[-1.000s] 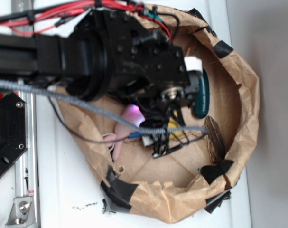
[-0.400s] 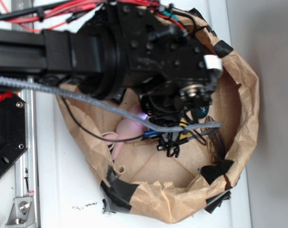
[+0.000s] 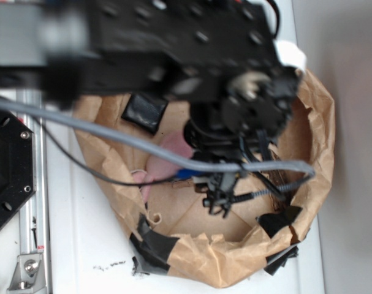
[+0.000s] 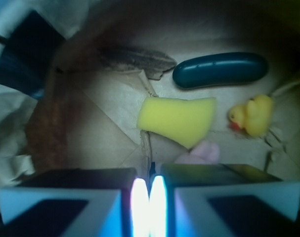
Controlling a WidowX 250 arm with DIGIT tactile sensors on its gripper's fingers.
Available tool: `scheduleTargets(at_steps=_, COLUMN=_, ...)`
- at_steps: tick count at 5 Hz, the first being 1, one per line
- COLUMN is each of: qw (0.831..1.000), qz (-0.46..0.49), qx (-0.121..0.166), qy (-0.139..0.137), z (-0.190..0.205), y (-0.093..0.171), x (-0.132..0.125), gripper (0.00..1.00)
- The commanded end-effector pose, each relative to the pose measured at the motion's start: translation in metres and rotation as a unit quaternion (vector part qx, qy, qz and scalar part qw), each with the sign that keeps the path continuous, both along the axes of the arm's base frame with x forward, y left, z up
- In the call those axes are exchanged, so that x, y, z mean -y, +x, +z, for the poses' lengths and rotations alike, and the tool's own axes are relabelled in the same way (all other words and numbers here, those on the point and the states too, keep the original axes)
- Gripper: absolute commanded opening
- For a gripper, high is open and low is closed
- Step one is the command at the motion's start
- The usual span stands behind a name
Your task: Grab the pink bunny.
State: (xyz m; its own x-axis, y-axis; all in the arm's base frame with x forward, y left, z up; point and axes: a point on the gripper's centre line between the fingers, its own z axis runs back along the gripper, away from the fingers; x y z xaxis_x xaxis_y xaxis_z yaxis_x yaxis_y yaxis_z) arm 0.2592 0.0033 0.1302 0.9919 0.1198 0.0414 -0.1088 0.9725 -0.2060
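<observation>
- My hand point(image 4: 150, 197), seen from the wrist camera, has its two fingers pressed together with only a thin glowing seam between them, nothing held.
- The small soft pale-pink plush bunny point(image 4: 201, 153) shows just beyond my right finger, partly hidden behind it, touching the lower corner of the yellow sponge block point(image 4: 177, 120).
- From the exterior camera, the bunny point(image 3: 168, 160) lies on the floor of the crumpled brown paper bin point(image 3: 308, 153), near its left wall, beneath my blurred black arm point(image 3: 192, 49) and a grey cable point(image 3: 143, 150).
- A small yellow duck toy point(image 4: 252, 115) sits right of the sponge, below a dark teal oblong object point(image 4: 220, 70).
- The bin, patched with black tape point(image 3: 155, 245), rests on a white worktop point(image 3: 87, 239).
</observation>
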Motion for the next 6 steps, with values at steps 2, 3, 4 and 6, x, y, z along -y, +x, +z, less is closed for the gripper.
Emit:
scheduleTargets(at_steps=2, qw=0.999, qz=0.031, qx=-0.027, qy=0.002, z=-0.055, y=-0.029, x=-0.009, gripper=1.0)
scheduleTargets(at_steps=3, qw=1.0, qz=-0.009, qx=-0.027, qy=0.011, z=-0.092, y=-0.022, x=0.006, gripper=1.0)
scheduleTargets(at_steps=4, qw=0.999, qz=-0.025, qx=-0.021, qy=0.015, z=-0.102, y=-0.02, x=0.015, gripper=1.0)
scheduleTargets(at_steps=6, qw=0.998, qz=-0.041, qx=-0.034, qy=0.022, z=-0.103, y=-0.028, x=0.017, gripper=0.0)
